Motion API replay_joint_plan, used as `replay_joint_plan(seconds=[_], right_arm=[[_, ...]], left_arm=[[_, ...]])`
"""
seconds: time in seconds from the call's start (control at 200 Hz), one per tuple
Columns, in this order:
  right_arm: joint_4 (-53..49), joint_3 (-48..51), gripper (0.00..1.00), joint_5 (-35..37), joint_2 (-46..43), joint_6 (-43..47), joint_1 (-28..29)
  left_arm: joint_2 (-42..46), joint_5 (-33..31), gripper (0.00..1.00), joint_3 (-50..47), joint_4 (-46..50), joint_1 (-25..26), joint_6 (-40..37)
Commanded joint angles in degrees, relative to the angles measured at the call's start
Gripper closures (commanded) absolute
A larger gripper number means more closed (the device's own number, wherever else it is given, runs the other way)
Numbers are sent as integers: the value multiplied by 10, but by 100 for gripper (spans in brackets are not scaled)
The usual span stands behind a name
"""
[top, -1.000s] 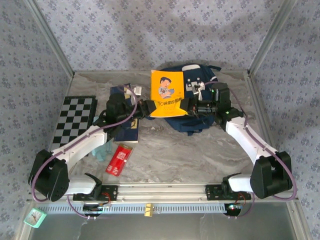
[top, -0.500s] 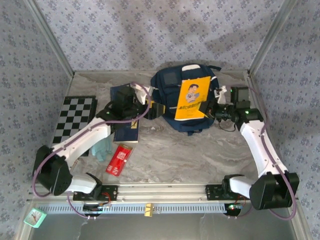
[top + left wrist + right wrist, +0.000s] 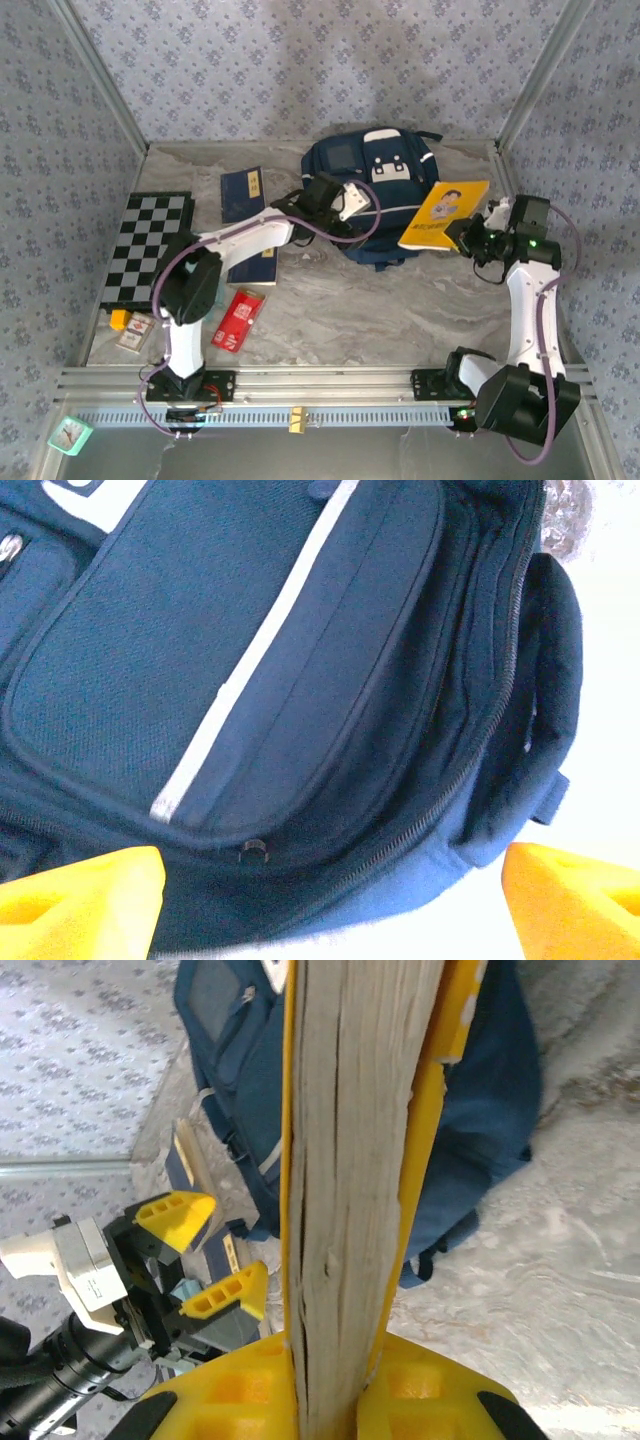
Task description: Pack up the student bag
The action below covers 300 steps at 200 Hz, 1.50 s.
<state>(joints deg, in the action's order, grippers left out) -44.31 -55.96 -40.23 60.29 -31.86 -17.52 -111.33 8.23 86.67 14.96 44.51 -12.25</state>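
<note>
On marbled desk (image 3: 380, 310): large navy-blue fabric backpack (image 3: 345, 160). At its zipper: left pincer (image 3: 325, 885), jaws apart, probably to widen opening. Right of backpack: right pincer (image 3: 335, 1360) clamped on yellow softcover book (image 3: 445, 215), ready for insertion.

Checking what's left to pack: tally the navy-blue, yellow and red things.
Navy-blue: 3, large fabric backpack, far thin booklet, near thin booklet
Yellow: 2, paperback book in the right end effector, small block below the chessboard
Red: 1, flat packet
Total: 6

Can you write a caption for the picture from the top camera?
The right gripper holds a yellow book beside the backpack while the open left gripper hovers at its front.
</note>
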Motion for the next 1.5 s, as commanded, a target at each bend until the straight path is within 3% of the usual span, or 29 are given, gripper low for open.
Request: replay_joint_plan(seconds=[0.0, 0.325, 0.485, 0.705, 0.755, 1.059, 1.239, 1.329, 1.494], right_arm=[[6, 0, 100, -30, -10, 19, -13], [17, 10, 100, -57, -1, 21, -32], [21, 15, 100, -61, -2, 21, -35], [35, 21, 100, -71, 3, 16, -36], [34, 22, 100, -71, 2, 16, -35], [48, 26, 100, -78, 0, 12, -37], [37, 22, 100, -78, 0, 18, -43], [29, 19, 100, -78, -2, 21, -51], [9, 5, 100, -79, -9, 25, -58]], left_arm=[[-54, -32, 12, 79, 48, -3, -64], [-213, -7, 6, 298, 208, -6, -134], [-254, 78, 0, 339, 277, -6, -161], [-272, -19, 2, 334, 196, -4, -139], [-277, -28, 7, 337, 186, -3, -142], [-285, -7, 65, 367, 202, -5, -132], [-255, -1, 93, 363, 208, -4, -108], [-228, -10, 100, 360, 212, -4, -79], [-151, -20, 100, 294, 168, -1, -30]])
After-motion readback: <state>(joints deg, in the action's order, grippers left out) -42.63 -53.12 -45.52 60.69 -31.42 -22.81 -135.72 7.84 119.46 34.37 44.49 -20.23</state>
